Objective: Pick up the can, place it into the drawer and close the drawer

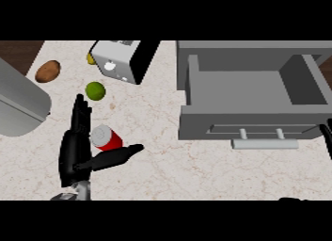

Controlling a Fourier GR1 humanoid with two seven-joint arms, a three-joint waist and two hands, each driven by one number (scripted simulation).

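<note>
Where it stands upright, red can (107, 139), silver top

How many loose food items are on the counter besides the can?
3. A potato lies at the far left, a lime sits nearer the middle beyond the left hand, and a yellow item shows partly behind the toaster, which may hide more.
</note>
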